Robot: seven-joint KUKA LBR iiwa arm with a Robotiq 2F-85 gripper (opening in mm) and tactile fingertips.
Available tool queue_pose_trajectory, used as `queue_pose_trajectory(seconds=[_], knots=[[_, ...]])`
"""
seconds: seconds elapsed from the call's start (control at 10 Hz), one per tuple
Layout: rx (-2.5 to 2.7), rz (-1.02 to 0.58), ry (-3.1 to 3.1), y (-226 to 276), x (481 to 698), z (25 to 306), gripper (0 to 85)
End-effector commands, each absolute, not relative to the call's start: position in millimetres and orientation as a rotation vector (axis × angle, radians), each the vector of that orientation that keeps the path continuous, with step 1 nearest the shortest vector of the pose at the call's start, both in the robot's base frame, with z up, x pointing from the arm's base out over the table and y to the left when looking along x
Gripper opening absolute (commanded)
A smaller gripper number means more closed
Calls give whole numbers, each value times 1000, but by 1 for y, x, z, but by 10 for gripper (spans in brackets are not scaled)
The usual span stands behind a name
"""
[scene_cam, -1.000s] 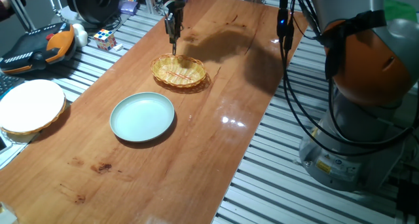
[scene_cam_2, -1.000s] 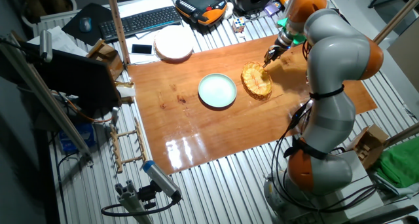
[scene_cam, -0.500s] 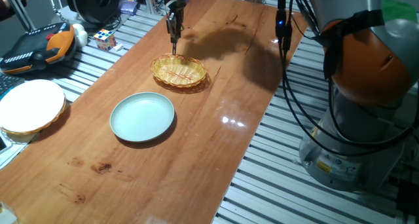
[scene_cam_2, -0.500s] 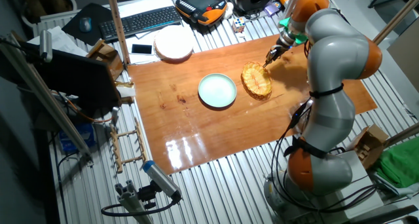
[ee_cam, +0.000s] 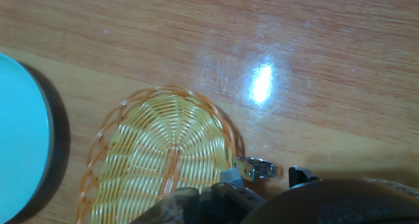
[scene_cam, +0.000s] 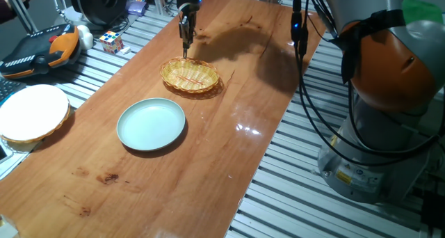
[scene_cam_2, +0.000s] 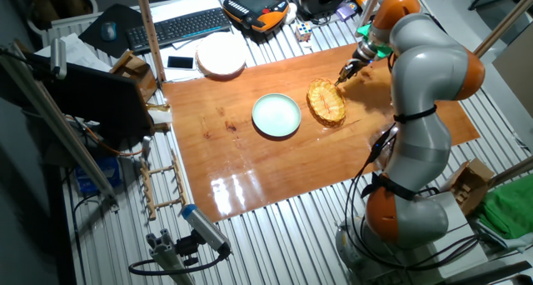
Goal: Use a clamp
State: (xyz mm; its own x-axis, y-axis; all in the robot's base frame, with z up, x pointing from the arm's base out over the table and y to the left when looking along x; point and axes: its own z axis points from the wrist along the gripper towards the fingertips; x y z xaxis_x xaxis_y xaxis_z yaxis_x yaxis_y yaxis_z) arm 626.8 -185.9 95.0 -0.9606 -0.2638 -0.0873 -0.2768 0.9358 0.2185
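At the far left of one fixed view a round white dish with a woven rim (scene_cam: 31, 113) is seen on the slatted metal bench, and behind it an orange-and-black handheld pendant (scene_cam: 42, 49) and a small colour cube (scene_cam: 111, 40) are placed. On the smooth, glossy wooden tabletop (scene_cam: 208, 154) a round pale-blue plate (scene_cam: 151, 124) with a shallow raised rim is laid flat. To its right, close but apart from it, an oval wicker basket (scene_cam: 190, 76) of yellow open-weave strands is set; its looped border and ribbed floor are shown clearly in the hand view.

The black gripper (scene_cam: 185, 35) is held upright above the far rim of the basket. A slim dark piece, taken to be the clamp (scene_cam: 185, 50), is seen hanging down from the fingertips, its tip just over the basket's edge. The fingers appear partly open, though the detail is very small. In the hand view a small shiny metal part (ee_cam: 254, 168) is seen beside the basket rim, at the bottom edge.

At the right, the orange-and-grey arm (scene_cam: 389, 64) with looping black cables (scene_cam: 313, 92) is stood off the table; its shadow is cast across the wood beyond the basket.
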Motion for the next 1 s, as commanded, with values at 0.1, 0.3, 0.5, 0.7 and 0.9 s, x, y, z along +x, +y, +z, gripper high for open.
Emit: queue_pose_trajectory(seconds=[0.1,0.3,0.5,0.7,0.9], knots=[[-421,367,3033,-186,628,93,440],[-416,391,3032,-185,629,90,440],[-410,411,3032,-182,629,87,433],[-405,423,3032,-180,630,86,427],[-406,440,3031,-179,630,84,423]])
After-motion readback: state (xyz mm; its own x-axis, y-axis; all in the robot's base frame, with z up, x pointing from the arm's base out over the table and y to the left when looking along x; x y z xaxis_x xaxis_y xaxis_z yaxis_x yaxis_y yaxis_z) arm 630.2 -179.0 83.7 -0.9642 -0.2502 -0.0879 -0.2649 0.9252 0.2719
